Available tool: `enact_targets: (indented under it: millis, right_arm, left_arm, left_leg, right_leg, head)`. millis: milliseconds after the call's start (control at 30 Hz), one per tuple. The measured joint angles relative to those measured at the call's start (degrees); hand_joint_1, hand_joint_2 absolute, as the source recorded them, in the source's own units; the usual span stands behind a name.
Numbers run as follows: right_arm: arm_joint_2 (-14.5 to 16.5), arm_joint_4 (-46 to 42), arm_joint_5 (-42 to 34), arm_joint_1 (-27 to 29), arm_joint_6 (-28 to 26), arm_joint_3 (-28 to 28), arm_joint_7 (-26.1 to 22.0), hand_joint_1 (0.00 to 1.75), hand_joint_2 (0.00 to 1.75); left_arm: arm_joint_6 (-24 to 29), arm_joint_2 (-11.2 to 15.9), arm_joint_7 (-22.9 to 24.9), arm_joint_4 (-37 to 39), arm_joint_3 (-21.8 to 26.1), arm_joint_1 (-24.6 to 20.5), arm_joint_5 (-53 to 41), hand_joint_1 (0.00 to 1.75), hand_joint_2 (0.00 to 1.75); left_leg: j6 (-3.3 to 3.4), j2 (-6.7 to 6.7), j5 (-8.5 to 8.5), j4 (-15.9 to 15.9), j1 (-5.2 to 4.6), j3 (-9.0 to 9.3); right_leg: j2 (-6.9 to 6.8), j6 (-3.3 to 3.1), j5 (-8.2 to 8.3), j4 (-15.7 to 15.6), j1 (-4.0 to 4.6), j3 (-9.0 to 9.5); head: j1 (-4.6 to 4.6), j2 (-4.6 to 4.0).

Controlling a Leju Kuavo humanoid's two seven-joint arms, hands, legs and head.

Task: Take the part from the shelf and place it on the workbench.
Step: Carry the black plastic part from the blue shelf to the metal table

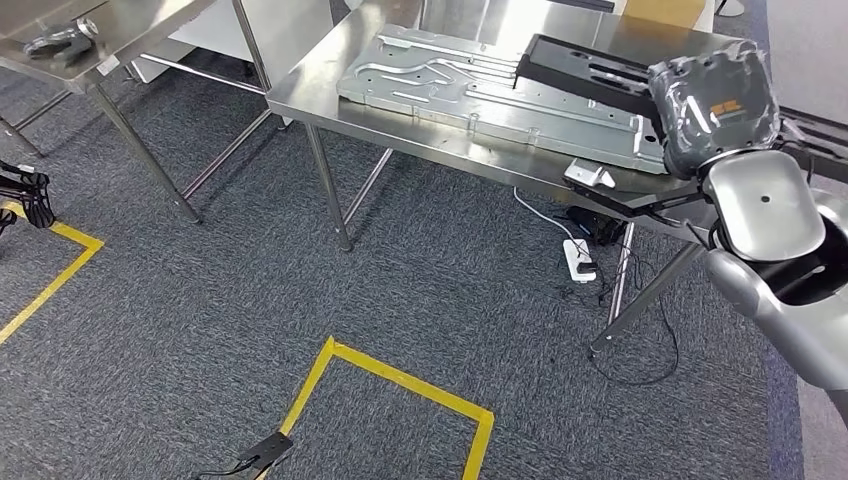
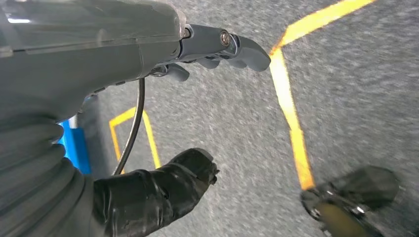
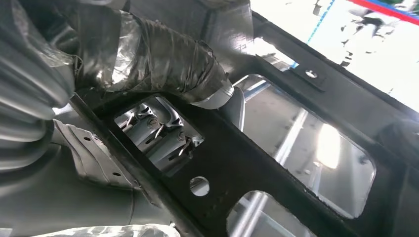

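The black part [image 1: 585, 72] is a flat metal frame with big holes cut in it. It is held over the far right side of the workbench [image 1: 330, 85], and one end is in the air above a long silver plate [image 1: 480, 85]. The silver plate lies flat along the middle of the workbench, close to its front edge.

The right hand [image 1: 712, 105] is around the middle of the black part, above the right front corner of the workbench. It is wrapped in a shiny cover. In the right wrist view its thick taped thumb [image 3: 163, 64] presses on one side of the black part [image 3: 276, 163] and the fingers show through a hole on the other side, so the hand grips the part.

A small white piece [image 1: 590, 176] sits on a bracket on the right arm. Under the workbench a white power strip [image 1: 580, 260] and black cables lie on the grey carpet [image 1: 400, 300].

The left hand [image 2: 197, 98] hangs over the carpet with yellow tape lines [image 2: 291, 118]. Its fingers [image 2: 232, 47] and thumb are apart and it holds nothing.

Another metal table [image 1: 100, 40] stands at the far left with a grey thing on it.
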Motion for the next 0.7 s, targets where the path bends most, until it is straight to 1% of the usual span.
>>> enact_targets:
  millis: [33, 67, 100, 133, 167, 200, 233, 267, 300, 333, 367, 400, 433, 467, 533, 600, 633, 667, 700]
  right_arm:
    - [0.21, 0.14, 0.05, 0.10, -0.35, 0.42, -0.21, 1.75, 1.75]
    - [0.43, 0.29, 0.10, 0.16, -0.62, 0.84, -0.35, 1.75, 1.75]
    - [0.70, 0.45, 0.14, 0.18, -0.88, 1.22, -0.45, 1.75, 1.75]
    - [1.06, 0.62, 0.16, 0.18, -1.10, 1.59, -0.58, 1.75, 1.75]
    - [1.51, 0.84, 0.15, 0.14, -1.23, 1.98, -0.79, 1.75, 1.75]
    - [2.03, 1.07, 0.08, 0.09, -1.33, 2.41, -1.07, 1.75, 1.75]
    - [2.61, 1.33, -0.01, -0.02, -1.39, 2.86, -1.43, 1.75, 1.75]
    - [3.27, 1.60, -0.11, -0.26, -1.44, 3.35, -1.81, 1.75, 1.75]
    - [3.99, 1.87, -0.20, -0.65, -1.52, 3.83, -2.14, 1.75, 1.75]
    - [4.81, 2.14, -0.26, -1.19, -1.64, 4.28, -2.44, 1.75, 1.75]
    - [5.66, 2.42, -0.31, -1.80, -1.81, 4.72, -2.68, 1.75, 1.75]
    - [6.56, 2.68, -0.38, -2.43, -2.02, 5.14, -2.91, 1.75, 1.75]
    - [7.49, 2.96, -0.47, -2.96, -2.25, 5.56, -3.14, 1.75, 1.75]
    - [8.41, 3.27, -0.57, -3.37, -2.44, 6.01, -3.37, 1.75, 1.75]
    - [10.17, 3.93, -0.77, -3.91, -2.71, 7.02, -3.75, 1.75, 1.75]
    - [11.57, 4.50, -0.89, -4.44, -2.84, 7.98, -4.09, 1.75, 1.75]
    - [12.15, 4.69, -0.92, -4.70, -2.91, 8.37, -4.24, 1.75, 1.75]
    - [12.58, 4.85, -0.94, -4.89, -2.96, 8.68, -4.33, 1.75, 1.75]
    - [12.95, 4.99, -0.96, -5.11, -3.05, 8.96, -4.42, 1.75, 1.75]
  left_arm:
    - [0.09, -0.02, -0.27, 0.01, -0.16, -0.10, -0.02, 0.00, 1.75]
    - [0.14, -0.03, -0.54, 0.02, -0.29, -0.19, -0.05, 0.00, 1.75]
    - [0.13, -0.04, -0.81, 0.03, -0.41, -0.25, -0.13, 0.00, 1.75]
    - [0.02, -0.05, -0.99, 0.04, -0.52, -0.33, -0.26, 0.00, 1.75]
    - [-0.19, -0.05, -1.10, 0.04, -0.62, -0.41, -0.39, 0.00, 1.75]
    - [-0.44, -0.05, -1.08, 0.05, -0.75, -0.55, -0.51, 0.00, 1.75]
    - [-0.72, -0.06, -0.95, 0.05, -0.92, -0.76, -0.59, 0.00, 1.75]
    - [-0.96, -0.06, -0.72, 0.05, -1.11, -1.04, -0.60, 0.00, 1.75]
    - [-1.16, -0.06, -0.45, 0.04, -1.32, -1.36, -0.59, 0.00, 1.75]
    - [-1.31, -0.06, -0.18, 0.03, -1.49, -1.69, -0.56, 0.00, 1.75]
    - [-1.40, -0.07, 0.03, 0.02, -1.61, -1.99, -0.53, 0.00, 1.75]
    - [-1.46, -0.07, 0.16, 0.01, -1.72, -2.29, -0.49, 0.00, 1.75]
    - [-1.53, -0.08, 0.27, 0.00, -1.83, -2.55, -0.44, 0.00, 1.75]
    - [-1.60, -0.09, 0.34, -0.01, -1.93, -2.76, -0.32, 0.00, 1.75]
    - [-1.80, -0.10, 0.43, -0.02, -2.11, -3.01, -0.06, 0.00, 1.75]
    - [-1.96, -0.05, 0.45, -0.05, -2.24, -3.18, 0.13, 0.00, 1.75]
    - [-2.03, -0.01, 0.45, -0.12, -2.28, -3.29, 0.20, 0.00, 1.75]
    - [-2.12, 0.02, 0.44, -0.21, -2.32, -3.36, 0.26, 0.00, 1.75]
    - [-2.21, 0.03, 0.43, -0.30, -2.35, -3.47, 0.31, 0.00, 1.75]
  left_leg:
    - [0.26, 0.40, 0.38, -0.41, 0.01, 0.16]
    - [0.61, 0.77, 0.82, -0.88, 0.12, 0.24]
    - [0.89, 1.12, 1.22, -1.35, 0.24, 0.29]
    - [1.07, 1.46, 1.44, -1.53, 0.26, 0.26]
    - [1.20, 1.74, 1.53, -1.55, 0.25, 0.13]
    - [1.21, 2.06, 1.54, -1.45, 0.24, -0.01]
    - [1.20, 2.35, 1.54, -1.32, 0.24, -0.15]
    - [1.16, 2.61, 1.50, -1.18, 0.24, -0.26]
    - [1.07, 2.84, 1.44, -1.01, 0.24, -0.33]
    - [0.91, 3.02, 1.34, -0.81, 0.24, -0.36]
    - [0.69, 3.19, 1.21, -0.62, 0.18, -0.47]
    - [0.43, 3.33, 1.12, -0.36, 0.10, -0.64]
    - [0.14, 3.44, 1.08, -0.17, 0.03, -0.85]
    - [0.16, 3.51, 0.99, -0.02, -0.12, -1.07]
    - [0.70, 3.58, 0.96, 0.07, -0.22, -1.20]
    - [1.19, 3.62, 1.11, -0.24, -0.31, -1.06]
    - [1.40, 3.64, 1.51, -1.31, -0.34, -0.47]
    - [1.56, 3.75, 2.14, -2.99, -0.11, 0.57]
    - [1.77, 3.84, 2.94, -5.14, 0.13, 1.91]
  right_leg:
    - [-0.42, 0.30, -0.07, -0.02, 0.00, -0.14]
    - [-1.53, 0.50, -0.77, 0.66, 0.11, -0.52]
    - [-2.99, 0.62, -2.13, 2.44, 0.22, -1.30]
    - [-4.64, 0.64, -4.08, 5.37, 0.20, -2.50]
    - [-5.59, 0.74, -6.10, 9.04, 0.16, -3.99]
    - [-6.01, 0.86, -7.58, 12.49, 0.08, -5.37]
    - [-6.19, 0.96, -8.16, 14.63, 0.03, -6.13]
    - [-6.29, 1.02, -7.68, 14.75, 0.01, -5.89]
    - [-6.38, 1.02, -6.30, 12.73, 0.01, -4.58]
    - [-6.52, 0.93, -4.46, 9.10, 0.03, -2.45]
    - [-6.69, 0.77, -3.23, 5.45, 0.12, -0.26]
    - [-6.81, 0.57, -2.49, 2.51, 0.30, 1.32]
    - [-6.88, 0.40, -2.32, 0.79, 0.45, 2.15]
    - [-6.87, 0.30, -2.55, 0.19, 0.55, 2.32]
    - [-6.70, 0.27, -2.49, -0.13, 0.58, 2.20]
    - [-6.59, 0.36, -2.23, -0.78, 0.39, 2.41]
    - [-6.57, 0.48, -1.95, -1.53, 0.44, 2.87]
    - [-6.57, 0.52, -1.73, -2.28, 0.42, 3.35]
    - [-6.54, 0.57, -1.93, -2.30, 0.55, 3.55]
  head:
    - [0.02, 0.00]
    - [0.13, 0.00]
    - [0.26, 0.00]
    - [0.39, 0.00]
    - [0.52, 0.00]
    - [0.54, 0.00]
    - [0.56, 0.00]
    - [0.56, 0.00]
    - [0.56, 0.00]
    - [0.56, 0.01]
    - [0.54, 0.01]
    - [0.52, 0.01]
    - [0.49, 0.01]
    - [0.47, 0.00]
    - [0.45, 0.00]
    - [0.43, 0.00]
    - [0.36, 0.00]
    - [0.31, 0.00]
    - [0.34, 0.00]
